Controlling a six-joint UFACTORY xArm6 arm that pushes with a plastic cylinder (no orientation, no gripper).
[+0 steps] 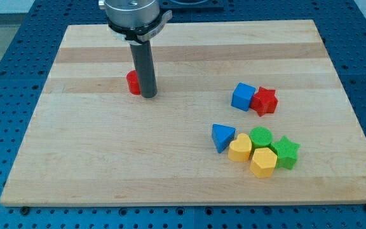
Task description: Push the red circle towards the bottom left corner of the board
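The red circle (132,83) lies on the wooden board (107,159) in the upper left part of the view, partly hidden behind my rod. My tip (149,95) rests on the board right against the red circle's right side. The board's bottom left corner lies far down and to the left of both.
A blue cube (243,97) and a red star (265,101) touch at the view's right. Below them cluster a blue triangle (221,137), a yellow heart (240,149), a green circle (260,137), a yellow hexagon (263,162) and a green star (285,152).
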